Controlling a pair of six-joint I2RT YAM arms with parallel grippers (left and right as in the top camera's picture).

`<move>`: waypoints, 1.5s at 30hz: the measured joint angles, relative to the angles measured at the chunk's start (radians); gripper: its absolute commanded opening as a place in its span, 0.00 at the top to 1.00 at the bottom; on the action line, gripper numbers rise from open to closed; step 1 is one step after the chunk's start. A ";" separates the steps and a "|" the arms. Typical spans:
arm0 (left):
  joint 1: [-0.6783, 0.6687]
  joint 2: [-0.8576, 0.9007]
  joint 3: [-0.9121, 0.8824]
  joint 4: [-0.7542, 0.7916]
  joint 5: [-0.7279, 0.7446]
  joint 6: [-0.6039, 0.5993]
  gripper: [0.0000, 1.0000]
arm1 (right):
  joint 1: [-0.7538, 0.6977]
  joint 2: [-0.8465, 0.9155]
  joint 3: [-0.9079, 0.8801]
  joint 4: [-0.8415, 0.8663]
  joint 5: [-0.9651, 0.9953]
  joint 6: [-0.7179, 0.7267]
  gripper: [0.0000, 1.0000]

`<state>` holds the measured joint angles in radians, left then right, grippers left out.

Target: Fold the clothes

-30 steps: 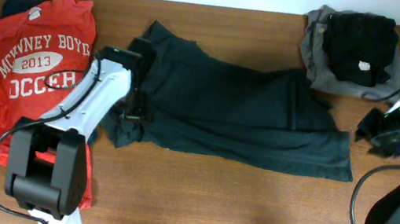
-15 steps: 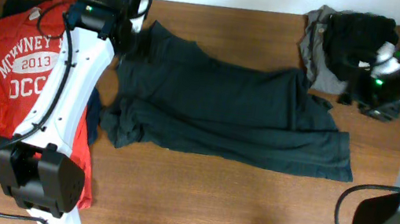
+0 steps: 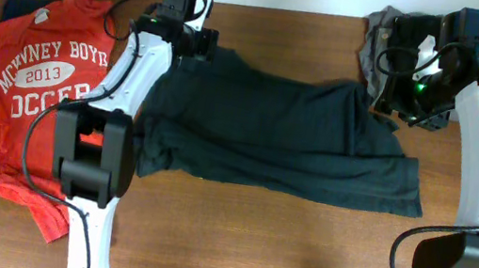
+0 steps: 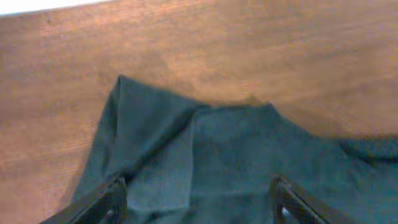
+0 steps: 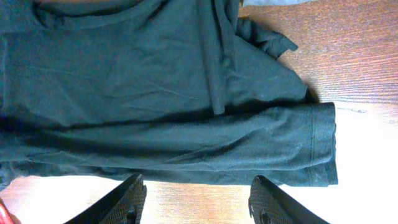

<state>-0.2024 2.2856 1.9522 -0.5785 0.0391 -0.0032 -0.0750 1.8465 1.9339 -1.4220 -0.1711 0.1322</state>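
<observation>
The dark blackish-green T-shirt (image 3: 277, 135) lies spread lengthwise across the middle of the wooden table, with no lettering showing. My left gripper (image 3: 200, 43) is open over the shirt's far left corner. In the left wrist view its fingers (image 4: 199, 204) straddle the shirt's fabric (image 4: 217, 149) with nothing held. My right gripper (image 3: 407, 98) is open over the shirt's far right corner. In the right wrist view its fingers (image 5: 196, 202) hang above bare wood, with the shirt (image 5: 161, 106) spread beyond them.
A red T-shirt with white soccer print (image 3: 36, 94) lies at the left. A grey folded garment (image 3: 374, 73) with a black item (image 3: 433, 49) on it sits at the back right, next to the right gripper. The table's far edge (image 3: 287, 10) meets a white wall.
The left arm swung from the shirt's near left side to its far left corner. The right arm moved from the right table edge up and left over the shirt's far right corner.
</observation>
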 measured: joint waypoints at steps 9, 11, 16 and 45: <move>-0.007 0.045 0.000 0.048 -0.056 0.004 0.31 | 0.000 0.000 0.000 -0.002 0.000 0.000 0.41; -0.007 0.071 0.000 0.048 -0.063 0.004 0.31 | 0.000 0.000 0.000 -0.002 0.000 0.000 0.41; -0.007 0.134 0.000 0.050 -0.077 0.004 0.34 | 0.000 0.000 0.000 0.005 0.000 0.000 0.41; -0.007 0.144 0.179 -0.260 -0.243 0.006 0.99 | 0.002 0.000 0.000 0.092 0.000 0.001 0.41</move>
<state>-0.2092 2.4294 2.1307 -0.8383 -0.2039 0.0029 -0.0727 1.8465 1.9339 -1.3296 -0.1711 0.1329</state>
